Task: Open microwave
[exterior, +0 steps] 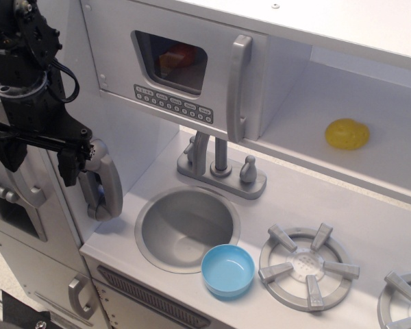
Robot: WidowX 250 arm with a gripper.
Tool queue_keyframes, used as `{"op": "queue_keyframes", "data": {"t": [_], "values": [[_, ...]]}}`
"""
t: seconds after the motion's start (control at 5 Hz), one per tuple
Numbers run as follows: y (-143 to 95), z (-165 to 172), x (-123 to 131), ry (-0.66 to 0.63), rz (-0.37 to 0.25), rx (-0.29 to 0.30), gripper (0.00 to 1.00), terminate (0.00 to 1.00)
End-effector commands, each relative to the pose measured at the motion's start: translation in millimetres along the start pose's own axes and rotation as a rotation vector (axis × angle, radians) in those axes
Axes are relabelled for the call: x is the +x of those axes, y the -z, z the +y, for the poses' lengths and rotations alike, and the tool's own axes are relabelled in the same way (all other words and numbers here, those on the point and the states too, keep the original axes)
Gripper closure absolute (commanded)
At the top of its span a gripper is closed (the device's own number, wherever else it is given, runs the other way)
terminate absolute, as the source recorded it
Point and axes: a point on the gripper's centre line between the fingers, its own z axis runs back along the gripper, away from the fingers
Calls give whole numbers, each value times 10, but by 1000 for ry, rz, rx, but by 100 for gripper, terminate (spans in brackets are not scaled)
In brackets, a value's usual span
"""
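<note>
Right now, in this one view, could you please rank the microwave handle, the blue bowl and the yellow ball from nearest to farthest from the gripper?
Measured from the gripper at far left:
1. Microwave handle, upper middle, on the door's right edge.
2. Blue bowl, lower middle, on the counter by the sink; close to the handle's distance, but seemingly a little farther.
3. Yellow ball, far right on the shelf, plainly farthest.

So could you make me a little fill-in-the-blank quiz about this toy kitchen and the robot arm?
1. The microwave door is ____.
2. The blue bowl sits on the counter between the sink and the ____.
3. The yellow object lies on the shelf to the ____ of the microwave.
4. The gripper is nearest the ____ toy phone handset on the wall.

Missing words: closed; burner; right; grey
</note>
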Motion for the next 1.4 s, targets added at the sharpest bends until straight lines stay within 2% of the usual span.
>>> {"op": "queue_keyframes", "data": {"t": [0.0,0.2,0.4,0.6,0.8,1.0,1.2], "values": [[0,0,0,0,0,0,0,0],[-154,-360,61,26,-18,-46,0,0],[-400,-746,166,45,-42,-125,0,0],[-611,-1016,285,37,-43,-183,0,0],[-767,-1215,486,71,-91,-231,0,0],[-846,-1343,697,62,-129,-238,0,0],[-813,-1441,876,59,-168,-230,0,0]]}}
